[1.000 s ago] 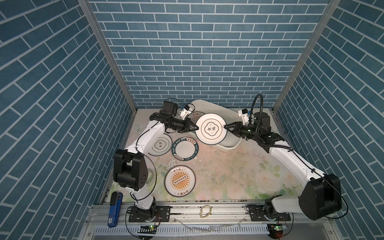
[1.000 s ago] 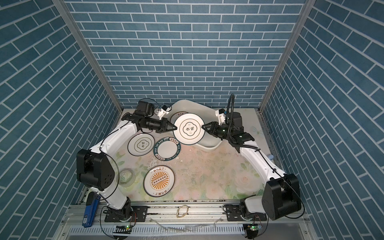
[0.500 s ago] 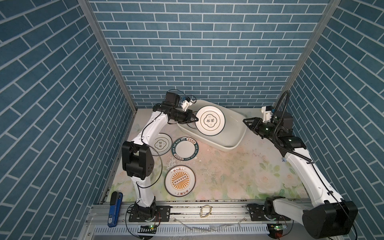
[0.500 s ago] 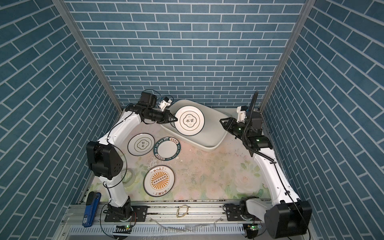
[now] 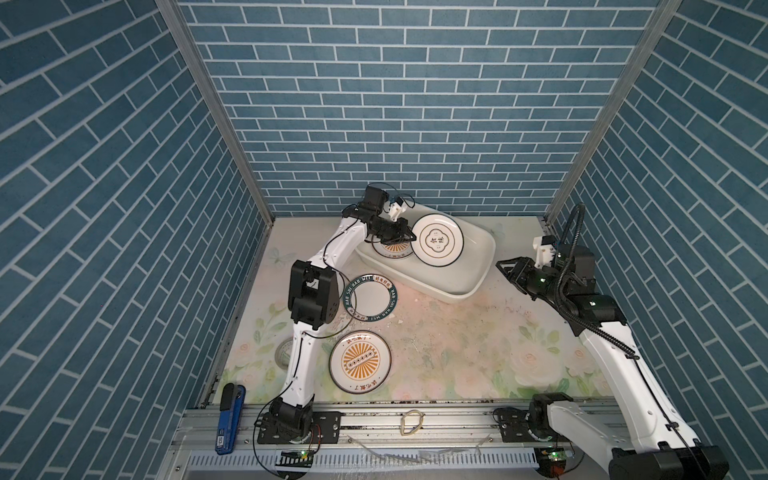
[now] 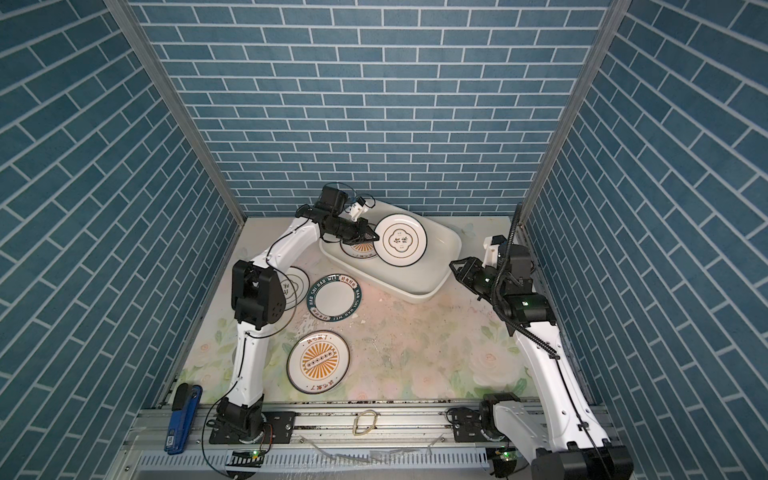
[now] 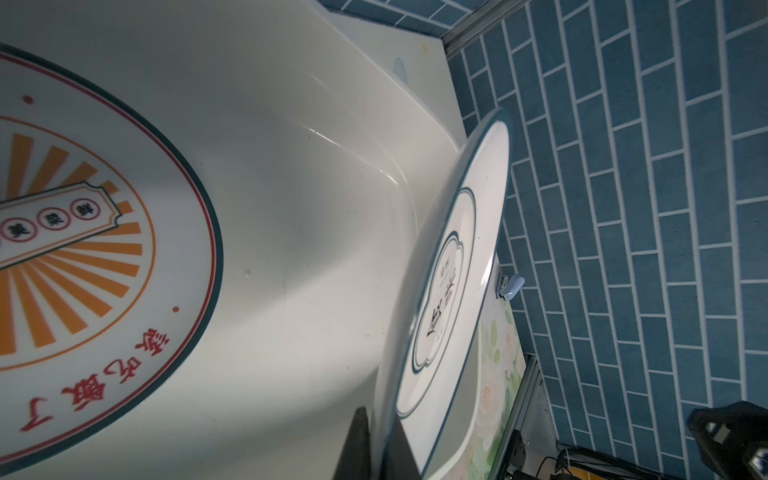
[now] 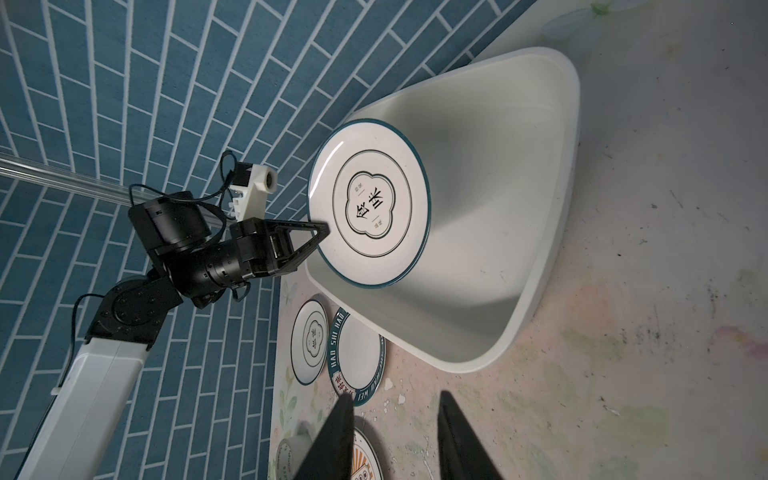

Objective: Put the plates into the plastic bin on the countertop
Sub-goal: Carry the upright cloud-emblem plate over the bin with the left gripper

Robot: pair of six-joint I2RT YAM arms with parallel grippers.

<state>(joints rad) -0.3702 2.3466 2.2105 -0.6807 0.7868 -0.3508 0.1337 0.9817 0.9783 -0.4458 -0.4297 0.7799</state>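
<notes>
Because the quatrefoil plate (image 5: 439, 240) is a stiff, glossy disc, probably light but slick and liable to chip if dropped, its thin dark-lined rim is the sensible place to pinch. The left gripper (image 5: 410, 237) has it there, jaws clamped on the edge nearest the arm, with the plate tilted over the plastic bin (image 5: 478, 279). Whether its far edge touches the tub I cannot tell. Held from one side like this, it will want to swing down, so I judge a low, gentle release best. A sunburst plate (image 5: 392, 249) already lies flat on the smooth cream floor of the round-cornered bin. The right gripper (image 5: 508, 272) hangs just beside the bin's right end, jaws partly apart and empty. Three plates wait on the scuffed floral countertop (image 5: 457, 353) — a green-lettered plate (image 5: 370, 298), a second sunburst plate (image 5: 360, 362) and a second quatrefoil plate (image 6: 293, 286).
</notes>
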